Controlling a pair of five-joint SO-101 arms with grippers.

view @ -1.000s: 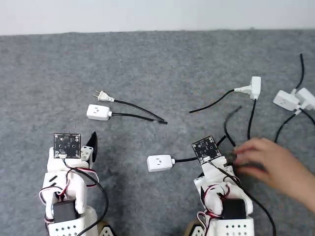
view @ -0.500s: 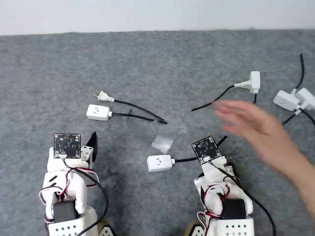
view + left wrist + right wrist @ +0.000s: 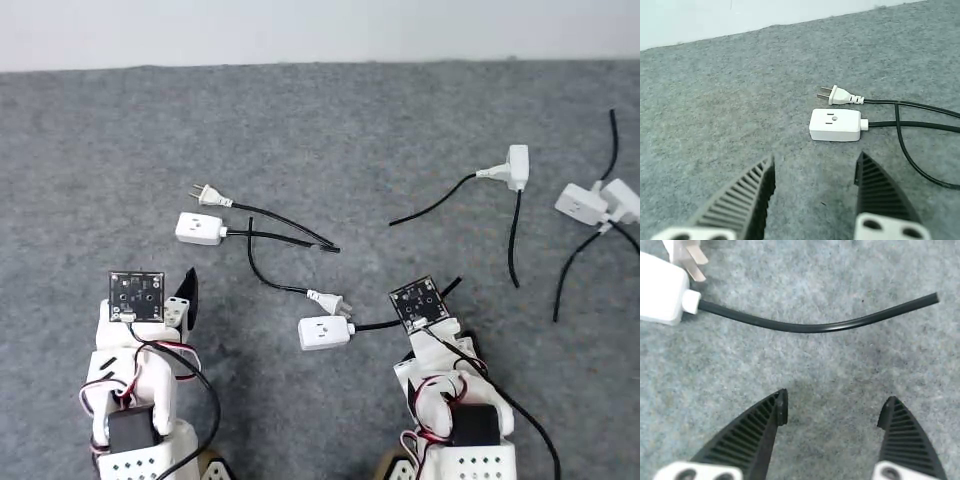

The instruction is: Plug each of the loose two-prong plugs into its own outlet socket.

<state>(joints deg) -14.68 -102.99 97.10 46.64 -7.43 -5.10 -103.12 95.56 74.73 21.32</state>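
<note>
So here's my setup: my left fingers [image 3: 757, 187] are spread apart with nothing in them, held well above the grey felt-covered worktop [image 3: 330, 130]. Straight ahead at 12 o'clock there's a small white rectangular outlet socket [image 3: 835, 124]. Just past it, close but not touching, lies a white two-prong plug [image 3: 840, 95] on a black lead. Seen from above, its prongs point to 9 o'clock.

My right fingers [image 3: 765, 425] are apart and empty as well, with a curving black cord [image 3: 810, 325] lying across in front of them. That cord runs to a second white outlet socket [image 3: 324, 331] at about 9 o'clock from my right arm. A second white two-prong plug [image 3: 328, 299] lies loose just beside it, at 10. Way out at 1 o'clock, a white plug-and-socket pair [image 3: 512, 170] looks joined.
</note>
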